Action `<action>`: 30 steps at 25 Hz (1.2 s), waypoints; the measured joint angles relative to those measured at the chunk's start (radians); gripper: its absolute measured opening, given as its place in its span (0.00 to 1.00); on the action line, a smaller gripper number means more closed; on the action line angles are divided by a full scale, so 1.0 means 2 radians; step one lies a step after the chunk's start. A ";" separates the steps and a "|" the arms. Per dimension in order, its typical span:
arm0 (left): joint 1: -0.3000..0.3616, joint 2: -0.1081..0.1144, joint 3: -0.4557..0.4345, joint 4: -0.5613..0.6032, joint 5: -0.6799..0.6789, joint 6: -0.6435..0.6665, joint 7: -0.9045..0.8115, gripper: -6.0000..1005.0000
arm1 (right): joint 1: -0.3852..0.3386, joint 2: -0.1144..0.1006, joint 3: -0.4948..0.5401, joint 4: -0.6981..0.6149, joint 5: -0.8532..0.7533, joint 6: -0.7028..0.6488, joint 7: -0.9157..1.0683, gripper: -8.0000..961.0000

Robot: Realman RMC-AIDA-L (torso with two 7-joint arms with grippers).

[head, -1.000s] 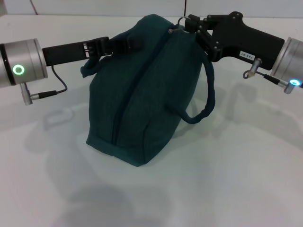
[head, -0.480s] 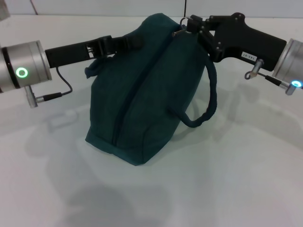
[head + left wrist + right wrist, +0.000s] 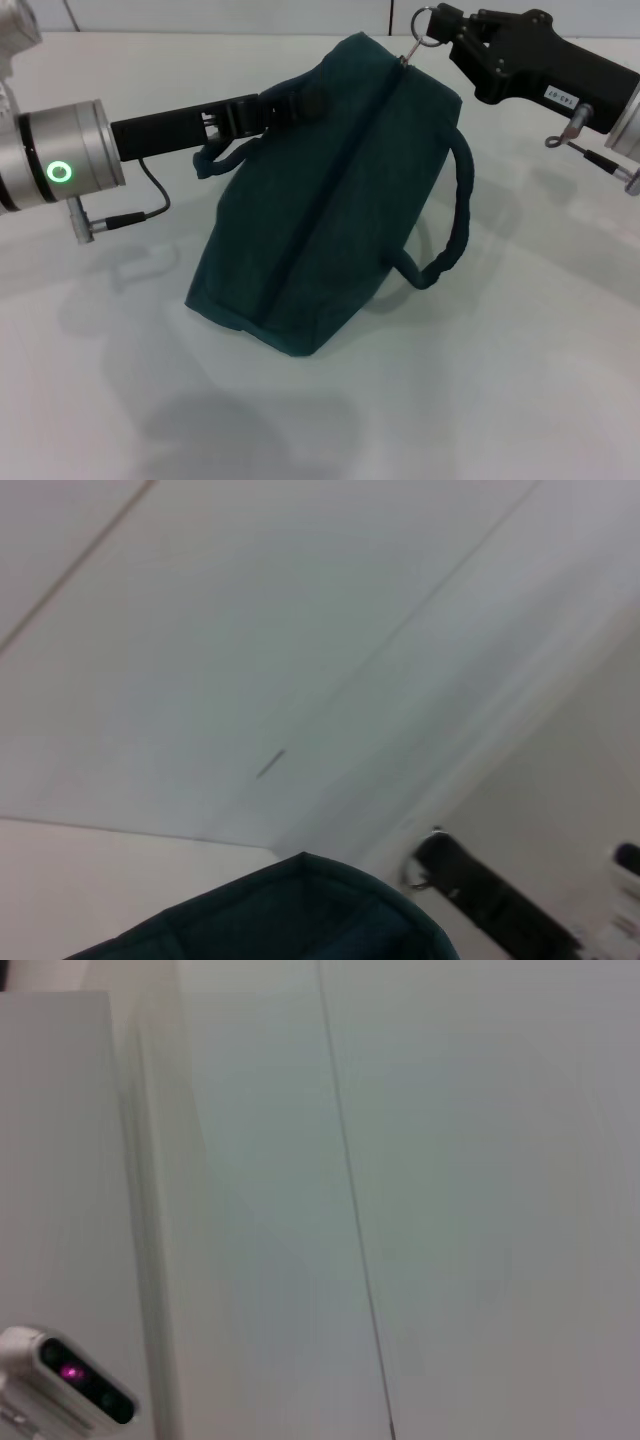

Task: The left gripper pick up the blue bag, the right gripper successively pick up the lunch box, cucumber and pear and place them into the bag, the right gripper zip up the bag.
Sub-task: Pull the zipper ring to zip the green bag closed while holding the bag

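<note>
The blue bag (image 3: 320, 220) lies tilted on the white table with its zip line closed along the top. My left gripper (image 3: 275, 108) reaches in from the left and is shut on the cloth of the bag's upper left side, holding that side up. My right gripper (image 3: 440, 25) is at the bag's far upper right corner, shut on the ring zip pull (image 3: 424, 22), which is drawn taut. One handle (image 3: 455, 215) hangs loose on the right side. The left wrist view shows the bag's top edge (image 3: 290, 915) and the right gripper (image 3: 450, 865) beyond it. Lunch box, cucumber and pear are out of view.
A white table (image 3: 520, 380) spreads around the bag. A black cable (image 3: 140, 205) loops under my left wrist. The right wrist view shows only pale wall and a small white device with a pink light (image 3: 70, 1380).
My right gripper has moved right and farther back with the zip pull. The bag's top has stretched and leaned to the right. My left gripper has shifted right with the cloth.
</note>
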State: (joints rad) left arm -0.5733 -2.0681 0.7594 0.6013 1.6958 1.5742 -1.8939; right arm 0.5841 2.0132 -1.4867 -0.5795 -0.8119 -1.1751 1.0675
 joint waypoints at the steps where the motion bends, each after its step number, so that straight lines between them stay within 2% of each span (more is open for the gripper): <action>1: 0.000 -0.001 0.000 0.000 -0.002 0.005 0.003 0.06 | 0.000 0.000 0.003 0.004 0.000 0.000 0.011 0.02; 14: -0.002 -0.006 0.001 0.001 -0.015 0.059 0.046 0.06 | 0.006 -0.002 0.026 0.037 0.000 -0.001 0.095 0.02; 30: -0.005 -0.006 0.001 -0.002 -0.058 0.110 0.058 0.06 | 0.008 -0.003 0.027 0.056 -0.002 0.002 0.112 0.02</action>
State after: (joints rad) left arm -0.5826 -2.0810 0.7605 0.5982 1.5807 1.7933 -1.7770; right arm 0.5994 2.0079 -1.4326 -0.4681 -0.8168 -1.1718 1.2915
